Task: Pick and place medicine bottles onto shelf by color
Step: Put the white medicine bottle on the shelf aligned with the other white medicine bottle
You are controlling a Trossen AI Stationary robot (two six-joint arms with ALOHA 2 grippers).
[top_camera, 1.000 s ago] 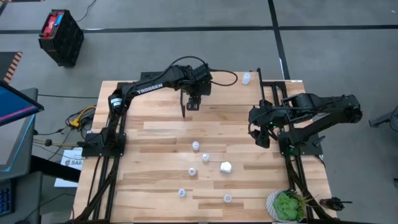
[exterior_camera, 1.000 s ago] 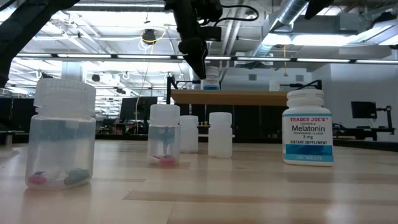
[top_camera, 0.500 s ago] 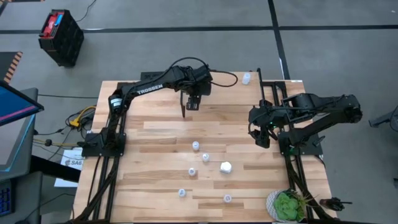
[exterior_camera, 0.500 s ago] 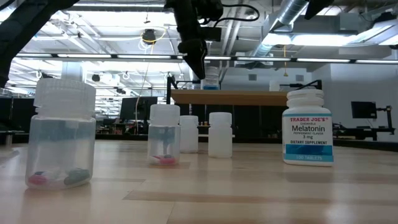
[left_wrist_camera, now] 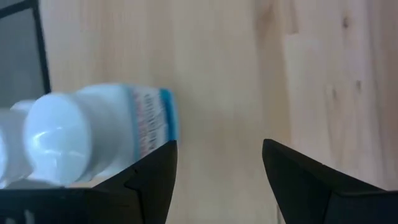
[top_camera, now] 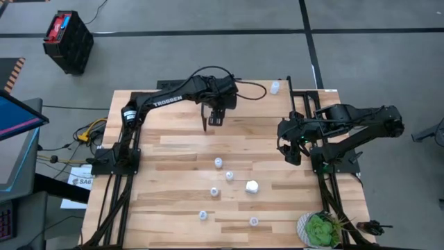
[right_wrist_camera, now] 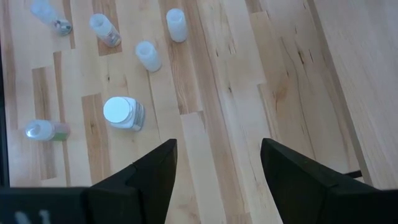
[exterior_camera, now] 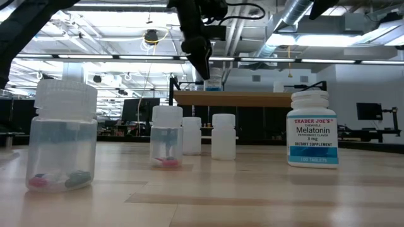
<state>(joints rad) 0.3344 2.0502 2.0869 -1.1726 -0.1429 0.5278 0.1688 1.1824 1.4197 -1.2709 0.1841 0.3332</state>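
Observation:
My left gripper (top_camera: pixel 216 119) hangs open over the far middle of the table, above the shelf (exterior_camera: pixel 252 98). In its wrist view its fingers (left_wrist_camera: pixel 217 149) are empty. A white medicine bottle with a blue-edged label (left_wrist_camera: pixel 106 134) stands just beside one finger, apart from it, and another white one (left_wrist_camera: pixel 7 149) stands behind it. Several small medicine bottles (top_camera: pixel 218 162) and a larger white one (top_camera: pixel 252 186) stand on the table's middle. My right gripper (top_camera: pixel 294 156) waits open above the table's right side, empty (right_wrist_camera: pixel 217 149).
One bottle (top_camera: pixel 275 87) sits at the far edge. A potted plant (top_camera: pixel 319 229) stands at the near right corner. In the low view a labelled Melatonin bottle (exterior_camera: pixel 312 129) and clear bottles (exterior_camera: pixel 63 135) stand in front of the shelf. Bare wood lies between the arms.

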